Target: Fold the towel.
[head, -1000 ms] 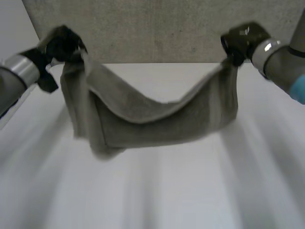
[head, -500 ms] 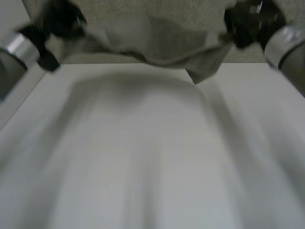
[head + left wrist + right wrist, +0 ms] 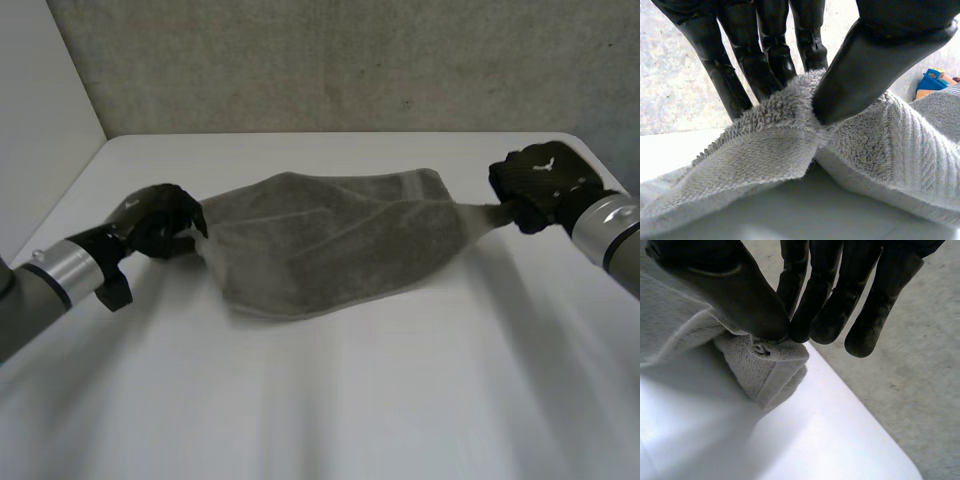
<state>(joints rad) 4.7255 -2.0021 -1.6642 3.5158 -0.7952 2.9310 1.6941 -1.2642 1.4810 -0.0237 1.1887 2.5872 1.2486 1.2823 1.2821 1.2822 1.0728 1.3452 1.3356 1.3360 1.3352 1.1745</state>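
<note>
step in hand, as judged: laying the doubled towel (image 3: 330, 245) flat on the white table (image 3: 330, 410) so the next fold can be made.

1. left hand (image 3: 160, 222): closed on the towel's end. the thumb (image 3: 875, 60) presses the bunched edge against the fingers (image 3: 765, 55). below the thumb the cloth lifts clear of the table. lower this hand evenly so that the layers under it do not slide apart.
2. towel: it spans from the left hand to the right hand, and its middle appears to rest on the table. apply light outward tension only, since too much pull would likely drag the corners out of the pinches.
3. right hand (image 3: 540, 185): closed on one corner, pinched between thumb and fingertips (image 3: 820, 325). the corner hangs folded over itself just below them. release it only once it lies flat.

materials: grey-green terry with a looped, fuzzy pile, flat woven bands along the edges and a stitched hem at the corner. it is thick and limp, so it will likely sag and crease. the table is smooth, matt and round-cornered. beyond the hands stands a rough, speckled wall (image 3: 330, 60).
</note>
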